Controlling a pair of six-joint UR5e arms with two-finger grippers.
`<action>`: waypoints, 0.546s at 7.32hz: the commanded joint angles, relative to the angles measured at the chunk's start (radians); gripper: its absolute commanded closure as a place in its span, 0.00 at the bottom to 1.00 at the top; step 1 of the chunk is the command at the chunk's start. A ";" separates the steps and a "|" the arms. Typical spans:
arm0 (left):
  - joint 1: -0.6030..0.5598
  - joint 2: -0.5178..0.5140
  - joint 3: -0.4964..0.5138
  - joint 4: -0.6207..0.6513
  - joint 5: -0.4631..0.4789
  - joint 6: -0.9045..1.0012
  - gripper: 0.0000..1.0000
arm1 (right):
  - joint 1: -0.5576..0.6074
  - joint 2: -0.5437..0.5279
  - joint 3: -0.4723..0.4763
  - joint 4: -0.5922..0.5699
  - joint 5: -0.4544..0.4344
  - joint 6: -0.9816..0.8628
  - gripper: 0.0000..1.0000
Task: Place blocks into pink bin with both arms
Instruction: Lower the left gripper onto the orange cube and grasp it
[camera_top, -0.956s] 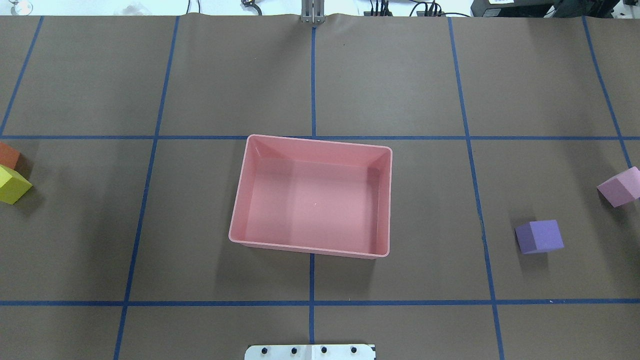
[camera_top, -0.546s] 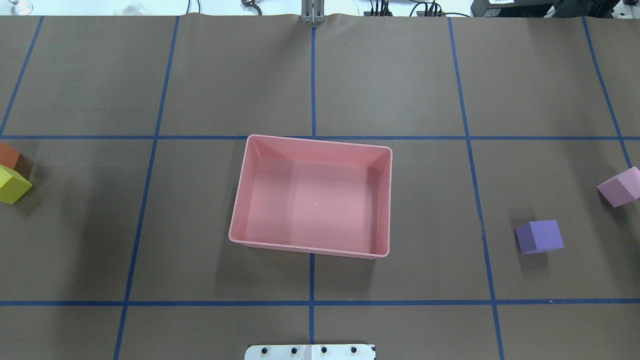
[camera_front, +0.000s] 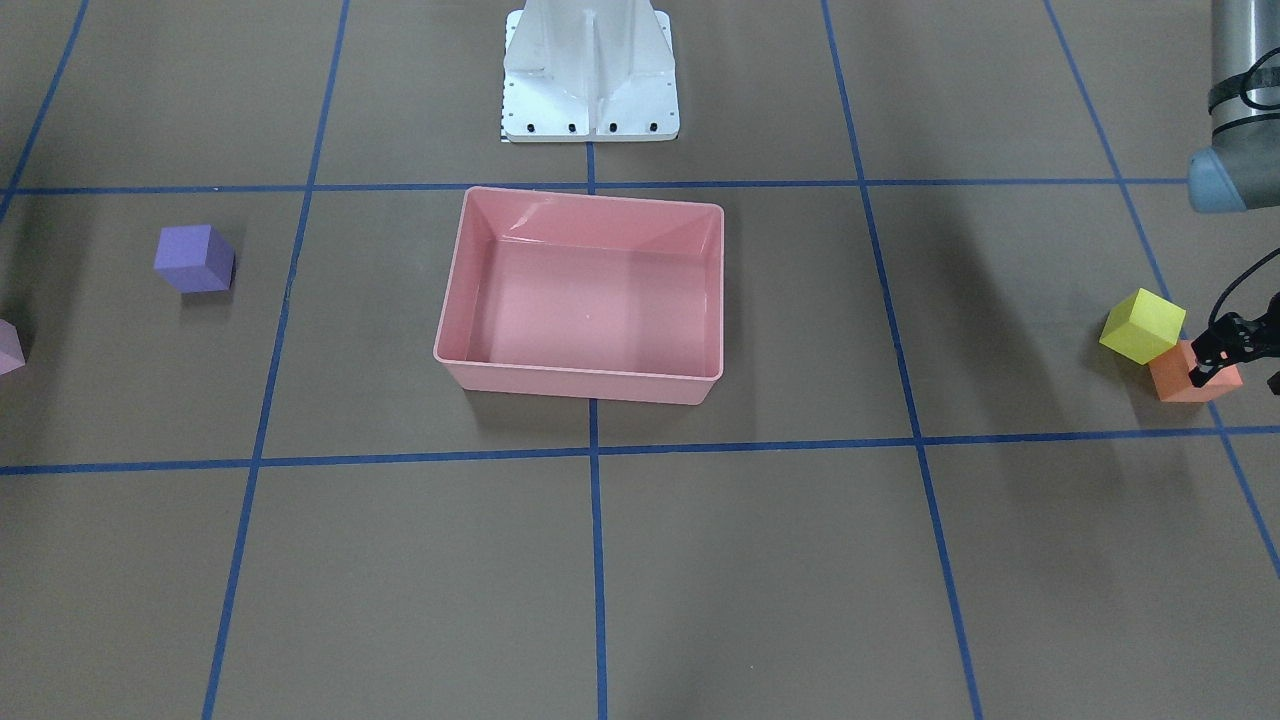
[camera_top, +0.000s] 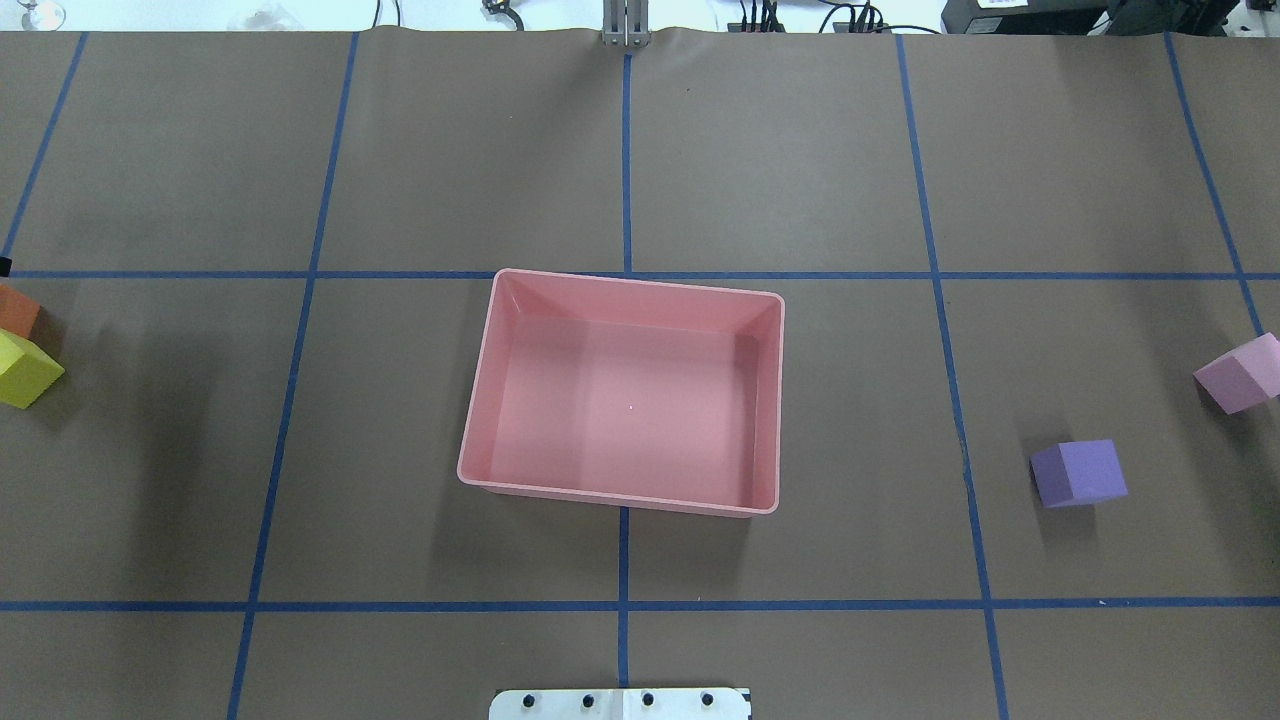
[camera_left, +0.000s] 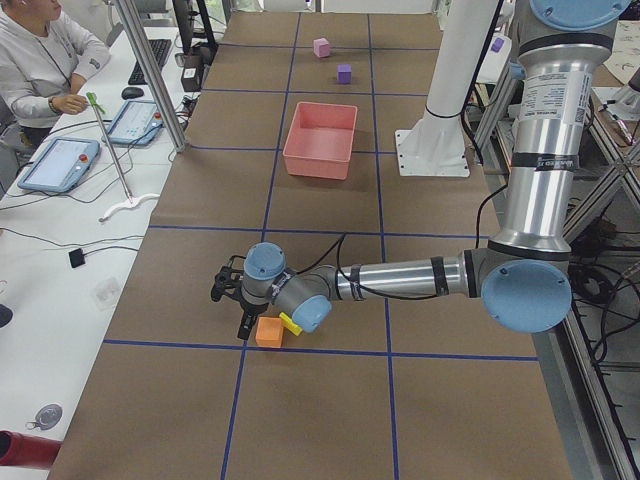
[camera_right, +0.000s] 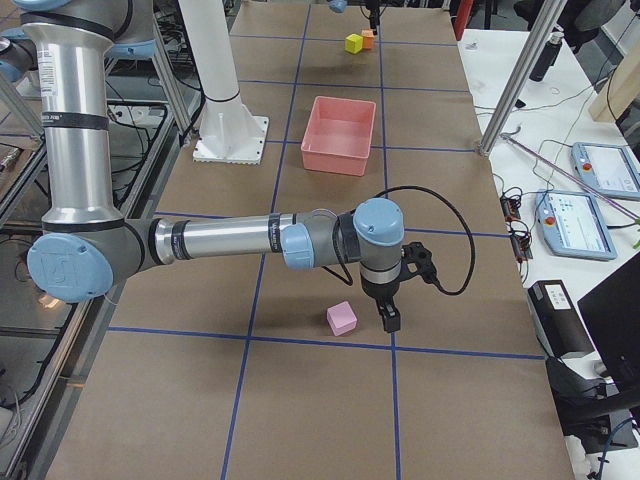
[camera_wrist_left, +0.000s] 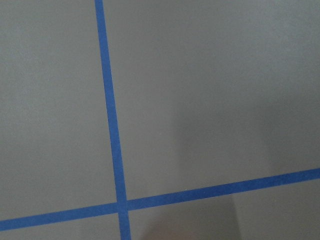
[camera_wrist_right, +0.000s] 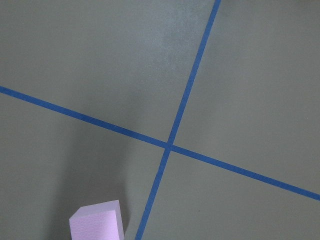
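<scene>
Orange block sits just beside the left gripper, whose jaws stand apart, yellow block touching it on the bin side; the right gripper, state untellable, hovers beside the light pink block; pink bin lies empty, well apart between them.

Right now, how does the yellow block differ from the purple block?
The yellow block sits tilted against the orange block; the purple block lies flat and alone. Yellow is at the robot's left end beside the left gripper; purple is on its right side. Both are same-size cubes outside the pink bin.
</scene>
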 joint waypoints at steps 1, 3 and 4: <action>0.027 0.007 0.030 -0.041 0.014 -0.023 0.01 | 0.000 0.000 -0.002 0.003 -0.001 -0.002 0.00; 0.042 0.041 0.060 -0.090 0.014 -0.017 0.02 | 0.000 0.000 -0.002 0.004 -0.001 -0.003 0.00; 0.050 0.053 0.060 -0.121 0.014 -0.021 0.03 | 0.000 0.000 -0.002 0.004 -0.001 -0.005 0.00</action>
